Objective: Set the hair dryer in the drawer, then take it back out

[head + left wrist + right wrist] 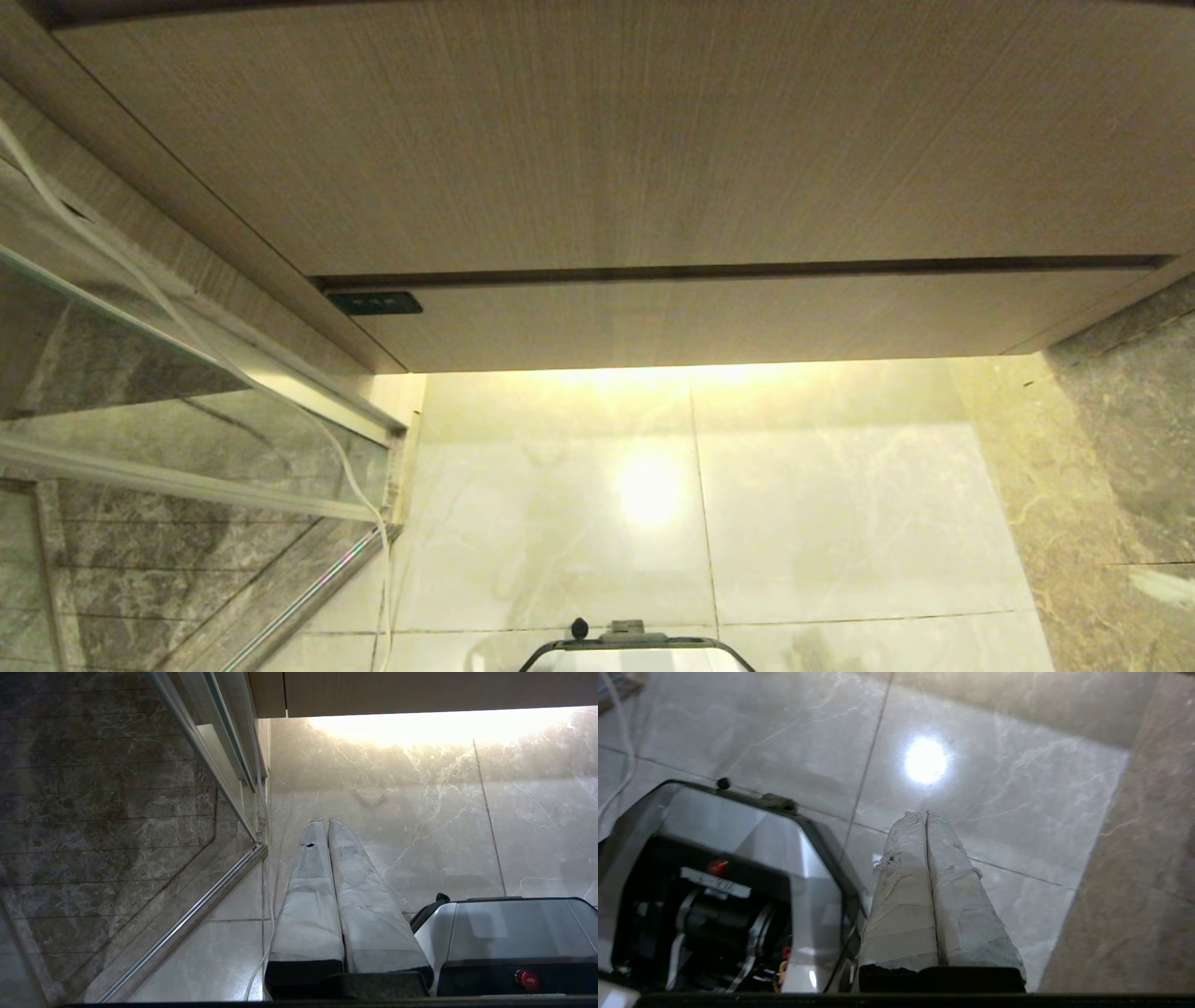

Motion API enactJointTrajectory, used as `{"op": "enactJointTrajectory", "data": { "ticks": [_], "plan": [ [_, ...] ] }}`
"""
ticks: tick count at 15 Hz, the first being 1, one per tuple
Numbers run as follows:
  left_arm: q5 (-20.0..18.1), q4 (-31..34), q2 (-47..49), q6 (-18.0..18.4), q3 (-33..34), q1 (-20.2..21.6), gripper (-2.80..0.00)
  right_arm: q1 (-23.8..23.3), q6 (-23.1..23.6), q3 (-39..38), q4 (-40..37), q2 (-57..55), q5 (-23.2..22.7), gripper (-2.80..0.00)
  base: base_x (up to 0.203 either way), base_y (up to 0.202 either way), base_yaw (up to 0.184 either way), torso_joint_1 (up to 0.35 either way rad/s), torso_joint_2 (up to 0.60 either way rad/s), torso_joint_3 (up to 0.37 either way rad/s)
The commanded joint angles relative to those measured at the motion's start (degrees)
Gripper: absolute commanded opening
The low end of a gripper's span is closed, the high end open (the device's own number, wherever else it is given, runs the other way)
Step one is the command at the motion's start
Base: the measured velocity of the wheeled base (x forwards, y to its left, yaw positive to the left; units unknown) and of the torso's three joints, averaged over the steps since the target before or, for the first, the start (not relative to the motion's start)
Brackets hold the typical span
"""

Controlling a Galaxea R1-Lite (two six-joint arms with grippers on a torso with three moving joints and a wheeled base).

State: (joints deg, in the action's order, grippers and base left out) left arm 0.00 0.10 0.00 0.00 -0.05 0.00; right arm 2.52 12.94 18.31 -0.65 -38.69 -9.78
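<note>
Drawer (653, 149) closed, well ahead of both claws. Hair dryer not visible. Right claw (926, 814) closed, empty, over floor; left claw (327, 822) closed, parked. Judged step: start or finish unclear; next, locate dryer.

Grey tape-wrapped pincer fingers (924, 891), silver base (803, 858)

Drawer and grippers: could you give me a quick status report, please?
Left gripper shut, empty, over floor tiles. Right gripper shut, empty, beside robot base. Drawer closed. Hair dryer not in view; pale cord by glass panel.
</note>
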Motion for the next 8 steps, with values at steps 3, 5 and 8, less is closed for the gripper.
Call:
{"op": "enactJointTrajectory", "data": {
  "ticks": [3,5,8],
  "plan": [
    [0.0,0.0,0.0,0.0,0.0,0.0,-2.80,3.1,-3.9,-8.9,-3.3,20.4,0.5,-2.80,0.000,0.000,0.000,0.000,0.00,0.000],
    [0.0,0.0,0.0,0.0,0.0,0.0,-2.80,3.4,-6.3,-15.4,0.6,22.3,1.6,-2.80,0.000,0.000,0.000,0.000,0.00,0.000],
    [0.0,0.0,0.0,0.0,0.0,0.0,-2.80,3.3,-7.6,-16.2,0.7,22.1,5.6,-2.80,0.000,0.000,0.000,0.000,0.00,0.000]
  ]
}}
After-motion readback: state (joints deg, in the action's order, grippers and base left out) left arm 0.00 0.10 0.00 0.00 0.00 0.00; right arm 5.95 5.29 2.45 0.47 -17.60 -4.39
